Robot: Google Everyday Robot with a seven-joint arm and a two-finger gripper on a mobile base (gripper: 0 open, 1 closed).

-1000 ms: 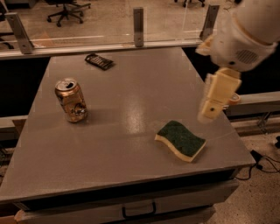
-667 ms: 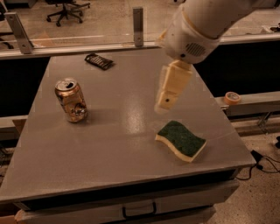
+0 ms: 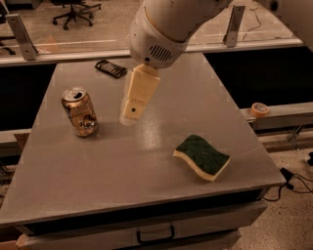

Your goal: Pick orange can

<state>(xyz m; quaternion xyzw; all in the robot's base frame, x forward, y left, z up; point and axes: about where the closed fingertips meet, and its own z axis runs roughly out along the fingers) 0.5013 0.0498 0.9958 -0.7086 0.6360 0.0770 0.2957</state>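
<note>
The robot's cream gripper (image 3: 131, 113) hangs over the middle of the grey tabletop (image 3: 122, 171), angled down and to the left, its tip well above the surface. From this side, whether the jaws are parted or closed cannot be told. The gripper hangs from the bulky white arm (image 3: 164, 29) that reaches in from the upper right.

Just left of the gripper, apart from it, the can (image 3: 79, 112) stands upright on the left part of the tabletop. Its orange-gold body is crumpled near the base and its silver top faces up.

To the right and nearer the front edge, well apart from the can, a sponge (image 3: 203, 156) lies flat, green side up over a yellow underside. A flat black snack bar lies near the back edge, behind the can and the gripper.

Beyond the tabletop's right edge, a roll of tape (image 3: 259, 108) sits on a lower ledge. A dark drawer handle (image 3: 155, 235) shows below the front edge. A metal rail (image 3: 63, 54) with upright posts runs behind the tabletop, and past it an office chair (image 3: 73, 10) stands on the floor.
</note>
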